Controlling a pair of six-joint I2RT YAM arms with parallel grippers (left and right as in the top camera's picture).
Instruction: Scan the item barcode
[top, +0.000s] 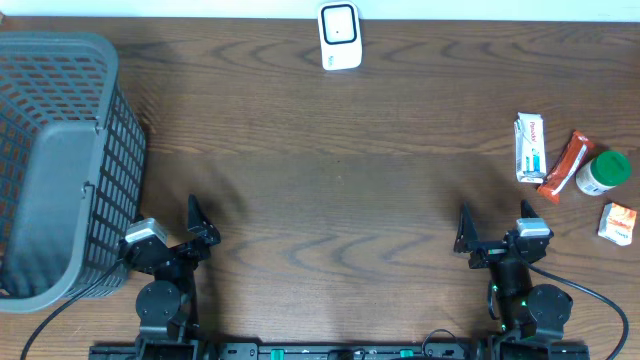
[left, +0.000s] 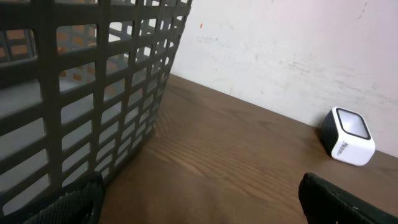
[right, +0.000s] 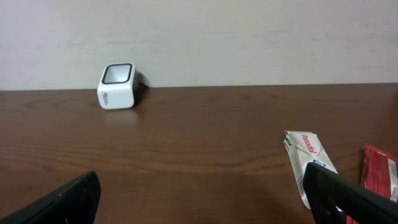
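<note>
Both grippers at the near edge, jaws spread wide, nothing held.
The grey basket stands at far left, with the left gripper just beside it, empty. The scanner sits at the far edge, middle. The right gripper is likewise empty. The goods lie near the right edge, untouched: white box, red packet, green-capped bottle, orange packet.
</note>
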